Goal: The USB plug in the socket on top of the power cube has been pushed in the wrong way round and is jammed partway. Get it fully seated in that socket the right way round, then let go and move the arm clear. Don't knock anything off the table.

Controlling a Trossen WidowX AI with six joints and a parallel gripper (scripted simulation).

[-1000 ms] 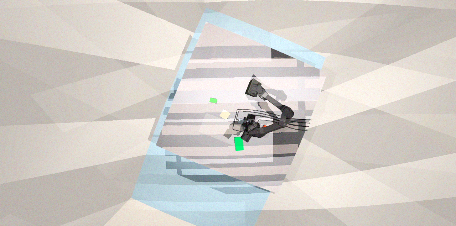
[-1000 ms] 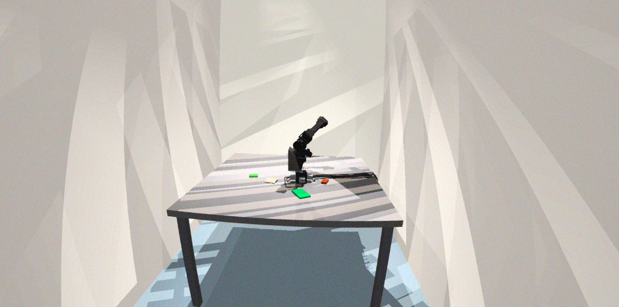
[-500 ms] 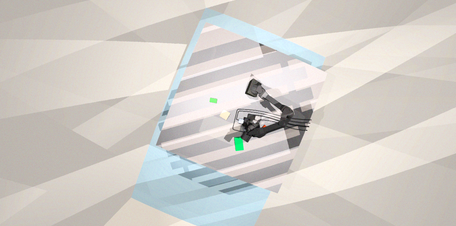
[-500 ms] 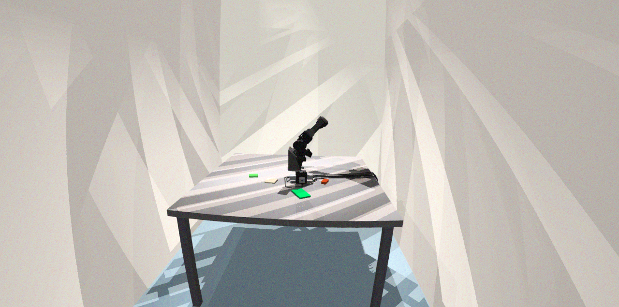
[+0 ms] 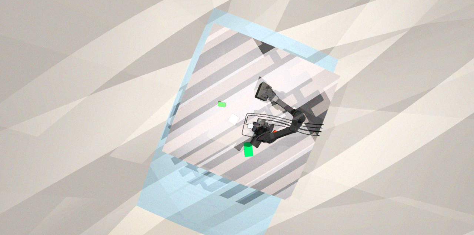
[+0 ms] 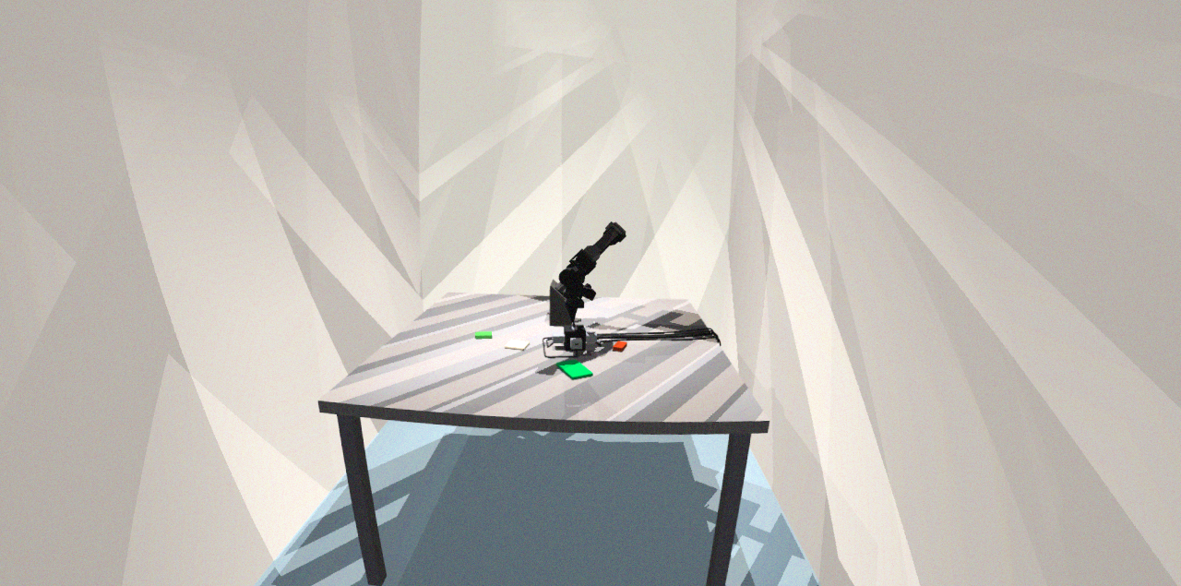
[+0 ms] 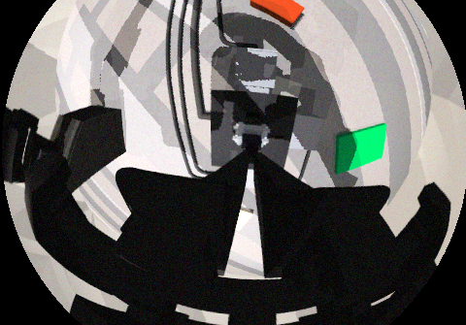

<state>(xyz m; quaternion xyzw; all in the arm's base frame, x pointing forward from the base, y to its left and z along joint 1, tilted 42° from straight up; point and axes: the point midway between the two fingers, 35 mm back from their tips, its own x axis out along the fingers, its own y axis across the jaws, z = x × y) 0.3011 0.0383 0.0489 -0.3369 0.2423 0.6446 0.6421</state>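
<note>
The power cube (image 6: 575,341) (image 7: 223,156) stands on the table, a dark box with its top face seen from above in the wrist view. The small black USB plug (image 7: 250,142) is at the middle of that top, with a light grey bracket-like shape around it. My gripper (image 7: 250,157) is shut on the plug, its fingertips close together over the cube's top. How deep the plug sits and which way round it is cannot be told. In the top view the arm hides the plug and most of the cube.
Black cables run beside and around the cube. An orange block (image 5: 274,131) (image 6: 619,345) (image 7: 277,6) and a green slab (image 5: 248,150) (image 6: 575,370) (image 7: 361,148) lie near it. A white square (image 5: 233,119) (image 6: 517,345) and a light green block (image 5: 221,104) (image 6: 483,334) lie farther off.
</note>
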